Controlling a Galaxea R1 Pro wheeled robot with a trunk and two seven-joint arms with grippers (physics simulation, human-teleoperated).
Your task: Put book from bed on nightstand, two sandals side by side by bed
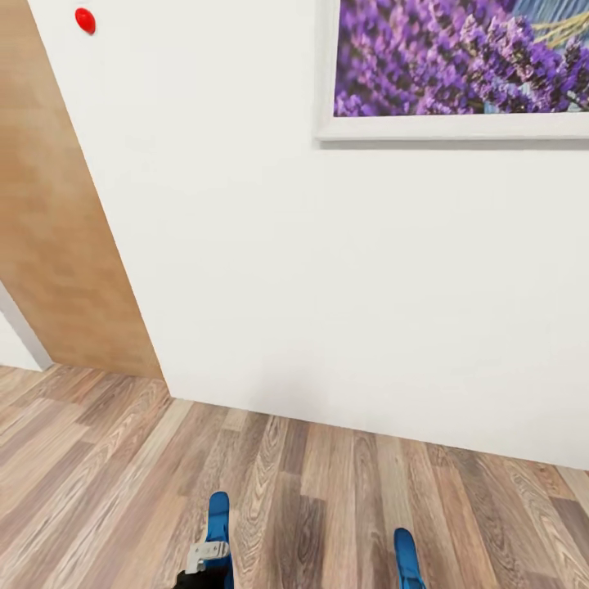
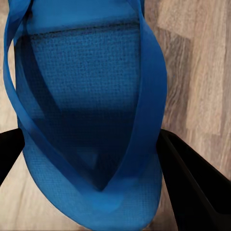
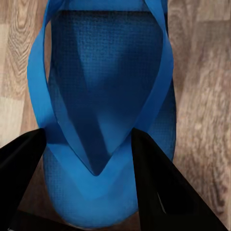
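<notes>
Each arm carries one bright-blue flip-flop sandal: the left fingers (image 2: 192,183) pinch the left sandal (image 2: 86,110) across its sides, and the right fingers (image 3: 149,178) pinch the right sandal (image 3: 103,106) likewise. Both hang above the brown-grey wood-plank floor (image 1: 327,491) near the white wall (image 1: 327,286) with the purple lavender picture (image 1: 458,57). This looks like the carrying step; next the robot must find the bed's edge and lay them down together.

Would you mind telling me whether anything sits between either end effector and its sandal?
Nothing visible does. The left end effector has its black fingers on either side of one blue sandal, and the right end effector likewise flanks the other sandal.
</notes>
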